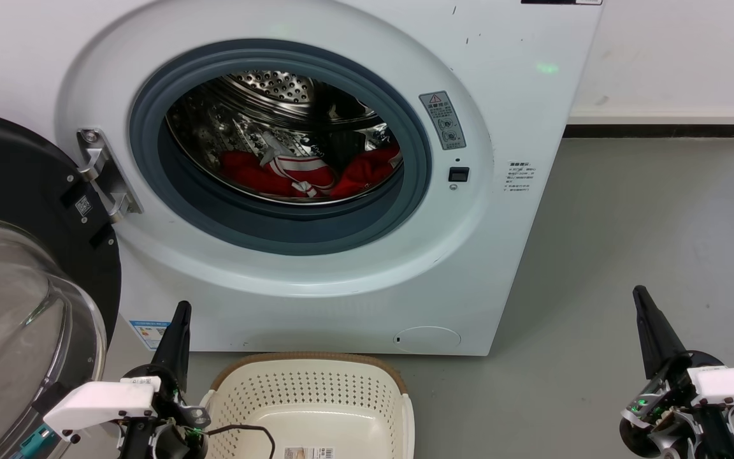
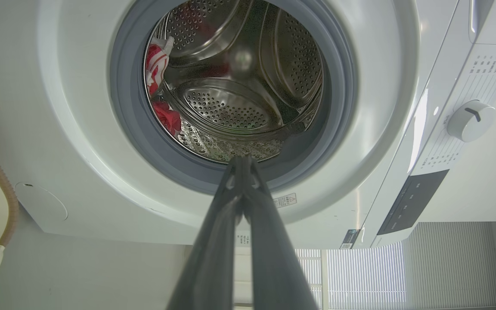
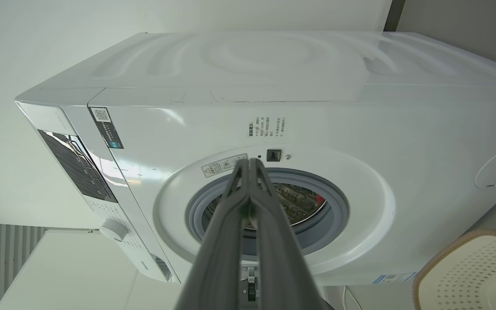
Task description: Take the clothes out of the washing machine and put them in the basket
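Left gripper (image 1: pixel 180 317) and right gripper (image 1: pixel 643 305): jaws clenched, nothing held. Clothes (image 1: pixel 255 173) in washer (image 1: pixel 520 127) drum, well beyond both tips. Basket (image 1: pixel 308 384) between the grippers, just beside the left.

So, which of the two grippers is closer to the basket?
The left gripper, right beside the basket; the right gripper stands far off over bare floor.

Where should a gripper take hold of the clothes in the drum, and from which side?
Probably grip the clothes at the raised striped fold mid-heap, reaching in through the washing machine porthole from the front, slightly downward: the heap lies low in the drum.
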{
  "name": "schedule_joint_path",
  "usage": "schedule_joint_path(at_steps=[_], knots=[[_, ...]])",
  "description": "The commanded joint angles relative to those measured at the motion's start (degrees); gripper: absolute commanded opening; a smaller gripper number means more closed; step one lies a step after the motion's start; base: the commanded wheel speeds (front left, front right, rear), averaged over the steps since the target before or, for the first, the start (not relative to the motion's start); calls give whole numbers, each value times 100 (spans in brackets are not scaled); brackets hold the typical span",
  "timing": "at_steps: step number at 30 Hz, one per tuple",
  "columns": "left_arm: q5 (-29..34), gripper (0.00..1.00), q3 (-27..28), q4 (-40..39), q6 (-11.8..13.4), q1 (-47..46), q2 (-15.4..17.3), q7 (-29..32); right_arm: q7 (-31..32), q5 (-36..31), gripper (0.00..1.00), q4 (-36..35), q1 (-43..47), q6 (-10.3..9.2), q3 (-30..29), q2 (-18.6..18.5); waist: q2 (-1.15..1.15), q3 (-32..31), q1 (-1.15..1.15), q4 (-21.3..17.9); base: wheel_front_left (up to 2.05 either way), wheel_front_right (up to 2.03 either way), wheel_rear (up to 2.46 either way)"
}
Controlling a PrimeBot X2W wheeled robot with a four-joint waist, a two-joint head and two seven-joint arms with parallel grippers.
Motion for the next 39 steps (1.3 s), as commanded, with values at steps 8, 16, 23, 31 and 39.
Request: schedule_joint_path(at_steps=[8,16,23,31,39], knots=[[13,0,16,-13,-9,-43,-14,-2,-2,-9,0,8,-91,0,5,29,0,0,0,0,0,0,0],[13,0,16,-13,-9,-43,-14,-2,-2,-9,0,8,-91,0,5,29,0,0,0,0,0,0,0],[13,0,16,-13,-9,-43,-14,-2,-1,-9,0,8,-91,0,6,29,0,0,0,0,0,0,0],[47,100,-53,104,1,169,-16,-96,-88,-53,100,137,182,0,-4,0,0,2,0,0,0,0,0],[759,100,-77,-114,65,206,-14,-325,-318,-789,100,-65,281,0,-85,1,0,11,0,-1,0,0,0]])
